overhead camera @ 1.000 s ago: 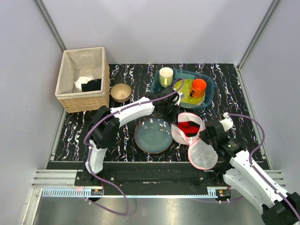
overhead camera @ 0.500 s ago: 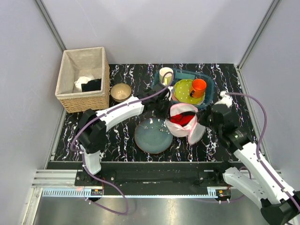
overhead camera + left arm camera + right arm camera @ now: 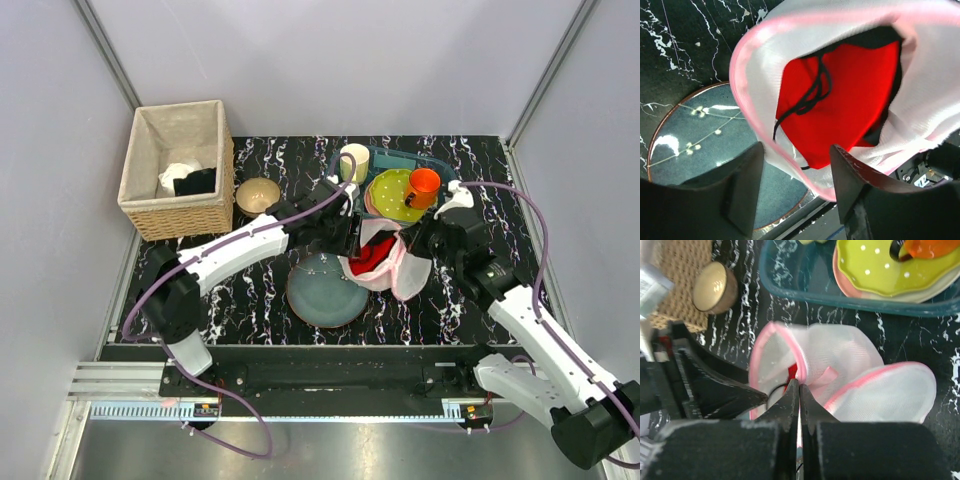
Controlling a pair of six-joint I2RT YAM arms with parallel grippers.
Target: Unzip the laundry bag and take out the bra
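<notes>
From overhead, I see the laundry bag [image 3: 400, 272] hanging open between my two pincers, just right of the left pincer [image 3: 350, 238] and just left of the right pincer [image 3: 422, 243]. The bra [image 3: 372, 256] shows red in its mouth, close under the left pincer's tip, and a blue-grey plate [image 3: 322, 292] lies on the near side of that pincer. This view settles neither grip. The left wrist camera does: the fingers [image 3: 742, 185] stand spread, the bag's pink rim crossing the gap between them, and the bra sits just beyond, inside the mesh, with a black strap dangling. The right wrist camera shows what the others hide: the right pincer is pressed together on the bag's mesh beside the pink trim, the flap falls to its right, and a teal tray [image 3: 805, 275] and a bowl [image 3: 715, 286] lie beyond.
</notes>
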